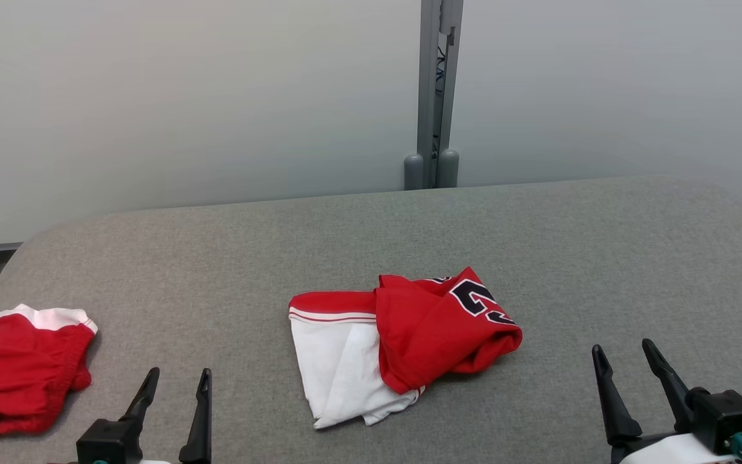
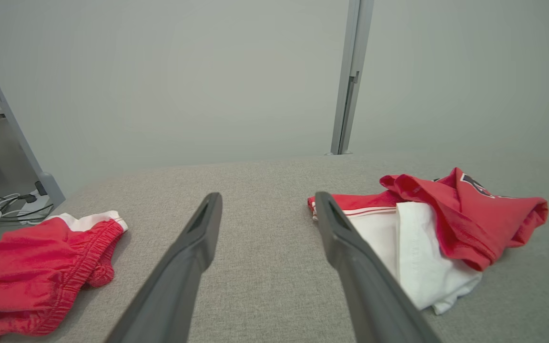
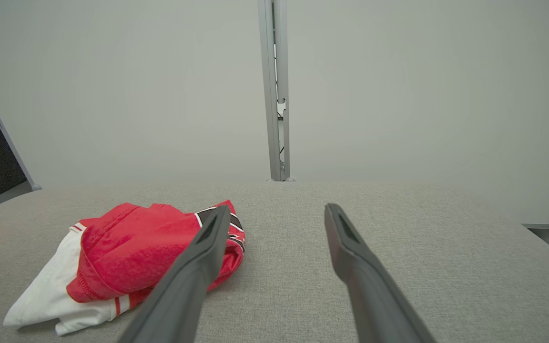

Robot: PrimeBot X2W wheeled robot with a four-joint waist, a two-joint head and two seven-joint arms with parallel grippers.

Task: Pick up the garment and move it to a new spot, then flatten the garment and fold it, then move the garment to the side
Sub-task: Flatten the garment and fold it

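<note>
Crumpled garment at middle of grey cloth-covered table; long axis roughly left-right, white part toward near left, bunched red part with dark numeral toward right. Low at near edge, left gripper and right gripper, fingers spread wide, empty, well apart from garment. Heap of red shorts at table's left edge. Behind, pale wall panels, grey post
</note>
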